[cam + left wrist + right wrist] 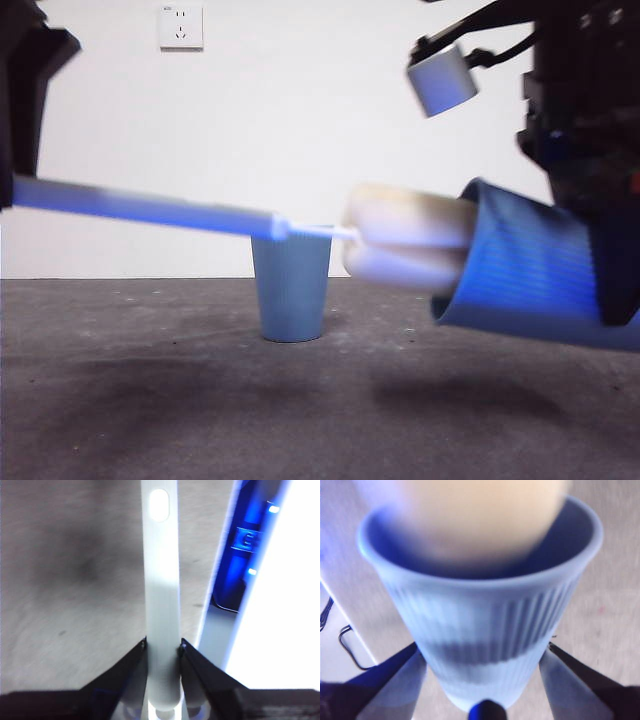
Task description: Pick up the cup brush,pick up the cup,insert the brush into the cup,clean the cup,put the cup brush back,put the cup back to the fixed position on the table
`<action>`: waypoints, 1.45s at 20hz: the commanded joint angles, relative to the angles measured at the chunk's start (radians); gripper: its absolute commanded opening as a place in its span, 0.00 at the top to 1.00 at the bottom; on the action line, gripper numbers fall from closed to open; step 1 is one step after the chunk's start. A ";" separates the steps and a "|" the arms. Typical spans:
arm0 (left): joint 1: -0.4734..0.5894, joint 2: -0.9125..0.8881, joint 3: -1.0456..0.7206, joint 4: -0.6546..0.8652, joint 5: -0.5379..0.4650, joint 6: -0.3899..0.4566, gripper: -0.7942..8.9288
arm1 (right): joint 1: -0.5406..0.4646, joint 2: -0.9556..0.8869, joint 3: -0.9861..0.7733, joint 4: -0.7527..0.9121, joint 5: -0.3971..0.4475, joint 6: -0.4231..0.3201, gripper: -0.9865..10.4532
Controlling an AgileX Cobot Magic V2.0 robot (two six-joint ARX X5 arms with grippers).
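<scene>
The cup brush is held level above the table [200,420]. Its long pale handle [140,207] runs from my left gripper [18,130] at the left edge, which is shut on the handle [161,590]; the left gripper's fingertips [162,647] pinch it from both sides. The cream sponge head [405,245] reaches the mouth of a light-blue ribbed cup [530,275] that lies tilted on its side in the air. My right gripper [605,250] is shut on that cup [485,630] near its base [482,647], with the blurred sponge head [480,520] at its rim.
A second light-blue cup [291,290] stands upright on the table at the middle, behind and below the brush handle. A wall socket [180,27] sits on the white wall behind. A pale box-shaped part [441,80] juts from the right arm.
</scene>
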 commanded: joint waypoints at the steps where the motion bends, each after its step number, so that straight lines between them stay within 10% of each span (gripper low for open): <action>1: -0.018 0.041 -0.004 0.050 0.009 0.011 0.93 | 0.034 0.034 0.021 0.007 0.004 -0.007 0.92; 29: 0.105 -0.073 -0.005 -0.082 0.036 -0.026 0.93 | 0.113 0.111 0.085 0.027 0.042 0.038 0.92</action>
